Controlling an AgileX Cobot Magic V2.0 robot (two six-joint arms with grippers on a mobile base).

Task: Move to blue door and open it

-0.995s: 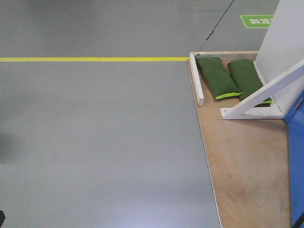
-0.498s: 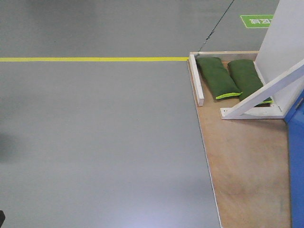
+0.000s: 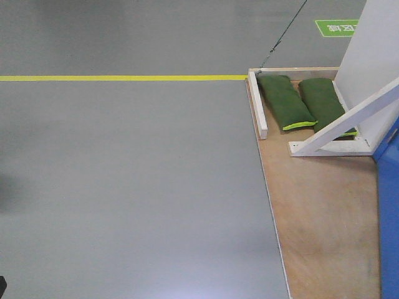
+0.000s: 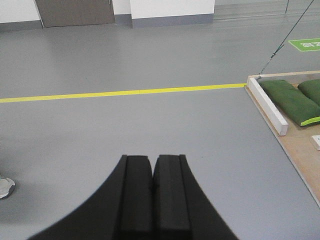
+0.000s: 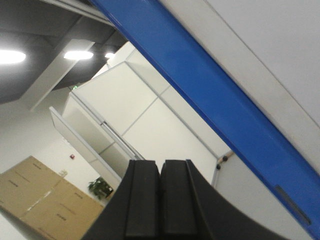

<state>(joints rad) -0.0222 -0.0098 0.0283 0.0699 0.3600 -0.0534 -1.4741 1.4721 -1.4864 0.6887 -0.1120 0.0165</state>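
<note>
Blue door (image 5: pixel 200 82) slants above right jaws, not touching.
Right jaws and left jaws both pressed together, empty; left jaws face grey floor (image 4: pixel 150 120).

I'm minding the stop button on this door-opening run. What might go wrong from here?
1. The glossy blue door panel shows only at the front view's right edge, and no handle is visible anywhere, so a reach now would likely miss.
2. The brown plywood platform lies before the door; its edge might hinder the approach.
3. The black right end effector is shut and angled up along the door; swinging it may scrape the panel.
</note>
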